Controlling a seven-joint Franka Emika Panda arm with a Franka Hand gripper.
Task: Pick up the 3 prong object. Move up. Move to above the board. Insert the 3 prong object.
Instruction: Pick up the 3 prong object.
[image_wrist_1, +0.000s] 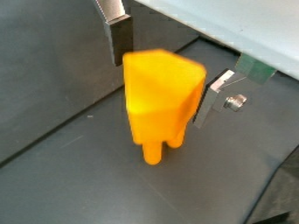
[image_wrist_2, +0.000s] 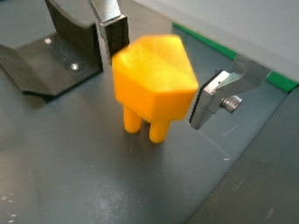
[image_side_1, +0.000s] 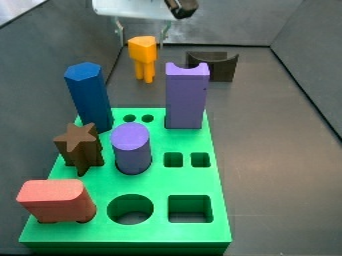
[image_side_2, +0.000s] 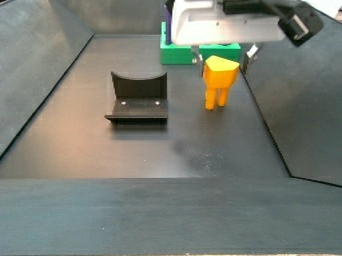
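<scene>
My pincer (image_wrist_2: 162, 68) stands spread wide around the small yellow-orange plastic 3 prong object (image_wrist_2: 155, 80), silver finger plates (image_wrist_2: 218, 98) flanking its blocky top with a gap showing on either side in both wrist views. The object stands upright on its thin legs on the dark floor, at upper centre in a side view (image_side_1: 143, 57), beyond the flat bright green board (image_side_1: 160, 182), near the dark L-shaped fixture (image_side_2: 138, 98).
</scene>
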